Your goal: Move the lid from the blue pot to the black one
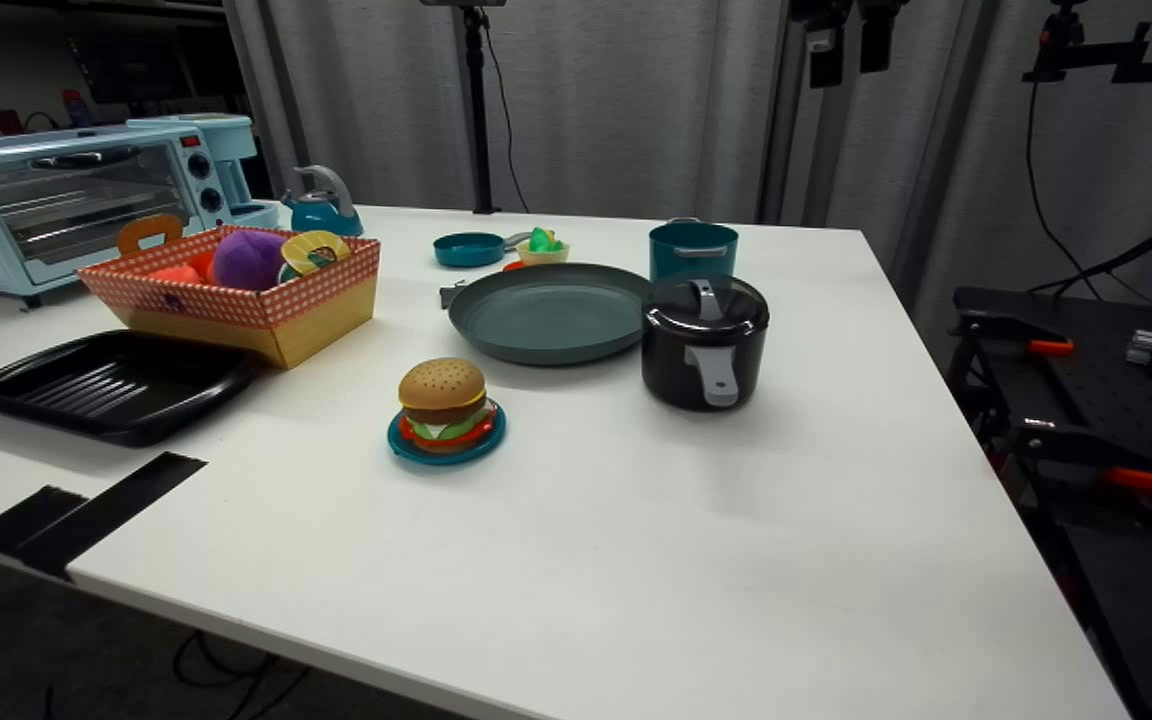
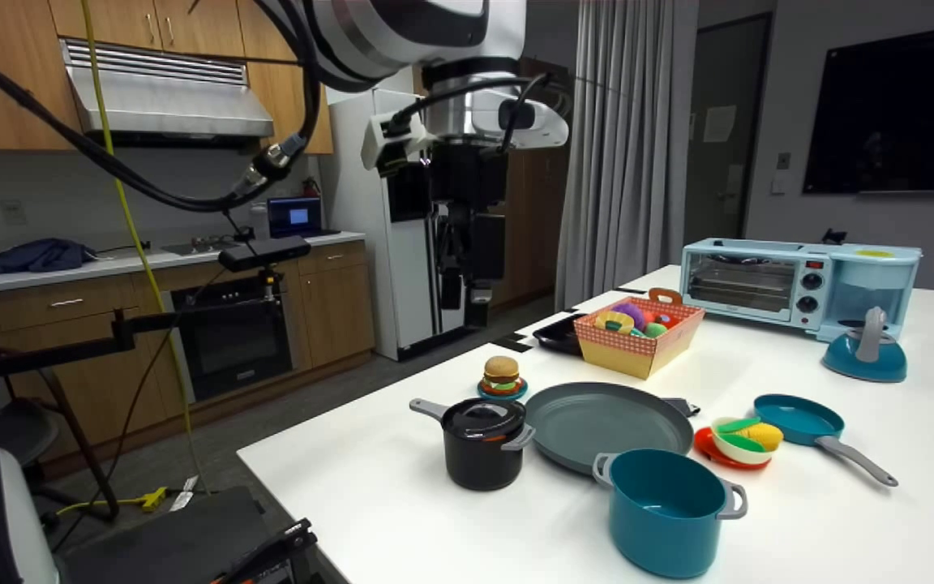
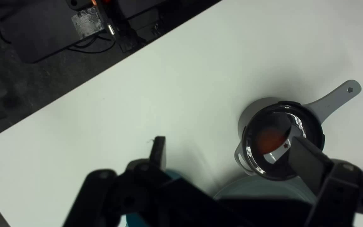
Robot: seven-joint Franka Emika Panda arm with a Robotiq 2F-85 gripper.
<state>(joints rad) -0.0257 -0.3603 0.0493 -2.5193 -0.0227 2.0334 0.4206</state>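
The lid (image 1: pixel 681 305) is dark and glossy with a grey strap handle. It sits on the black pot (image 1: pixel 666 375), and the lid (image 2: pixel 483 416) and black pot (image 2: pixel 479 466) also show in an exterior view. The blue pot (image 2: pixel 666 527) stands uncovered beside it, also in an exterior view (image 1: pixel 693 258). My gripper (image 1: pixel 849 60) is open and empty, high above the table in both exterior views (image 2: pixel 465 300). In the wrist view my open fingers (image 3: pixel 228 142) spread wide; one overlaps the lid (image 3: pixel 269 135) in the picture. The blue pot (image 3: pixel 135 220) is mostly hidden there.
A large grey-green plate (image 1: pixel 556 315) lies beside both pots. A toy burger (image 1: pixel 443 400), black tray (image 1: pixel 111 385), basket of toys (image 1: pixel 326 315) and toy oven (image 1: pixel 76 200) stand farther along. A small bowl (image 2: pixel 730 446), teal pan (image 2: pixel 799 418) and kettle (image 2: pixel 864 357) are also on the table.
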